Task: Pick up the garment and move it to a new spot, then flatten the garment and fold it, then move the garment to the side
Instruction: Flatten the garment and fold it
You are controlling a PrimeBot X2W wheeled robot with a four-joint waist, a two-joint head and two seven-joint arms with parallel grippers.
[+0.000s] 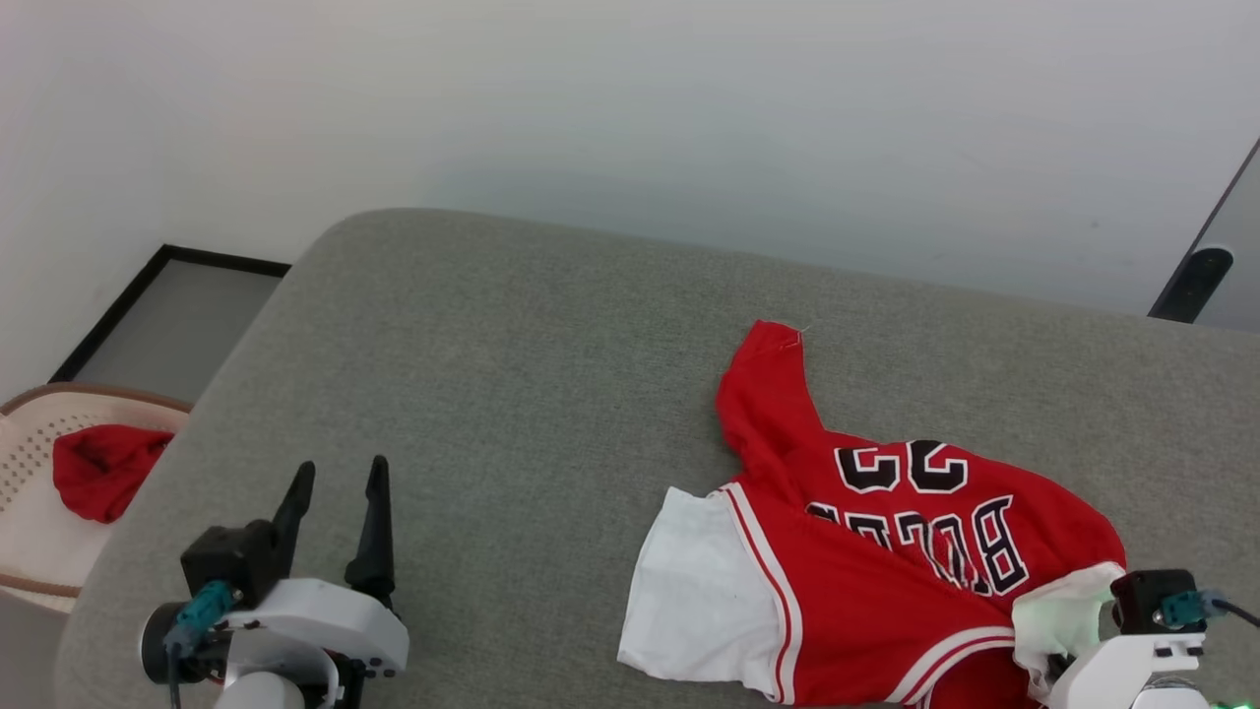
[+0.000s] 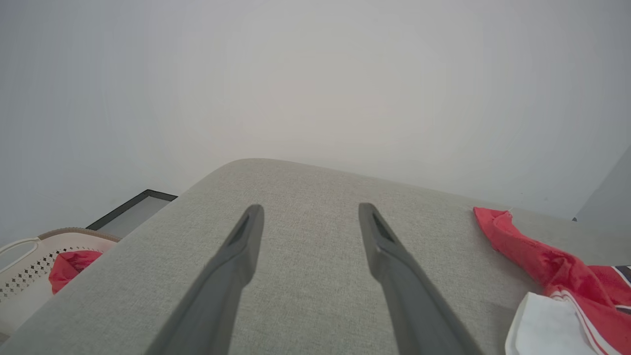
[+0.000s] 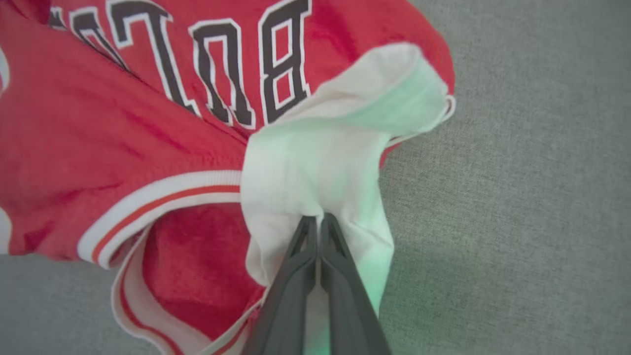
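The garment [image 1: 886, 551], a red jersey with white sleeves and black "BULLS 23" lettering, lies crumpled on the right half of the grey cushion [image 1: 512, 414]. My right gripper [image 3: 318, 219] is shut on the garment [image 3: 148, 123], pinching a fold of its white sleeve [image 3: 325, 162]. In the head view that wrist [image 1: 1132, 640] sits at the lower right, its fingers hidden under the sleeve. My left gripper [image 1: 340, 483] stands open at the lower left above bare cushion, well apart from the jersey. The left wrist view shows the left gripper [image 2: 310, 212] wide open, and the garment [image 2: 552, 276] at its right edge.
A pale perforated basket [image 1: 25, 492] holding a red cloth [image 1: 103, 468] stands off the cushion's left edge. A dark-framed panel [image 1: 167, 315] lies on the floor behind it. A white wall rises beyond the cushion's far edge. A dark strip [image 1: 1196, 281] leans at the far right.
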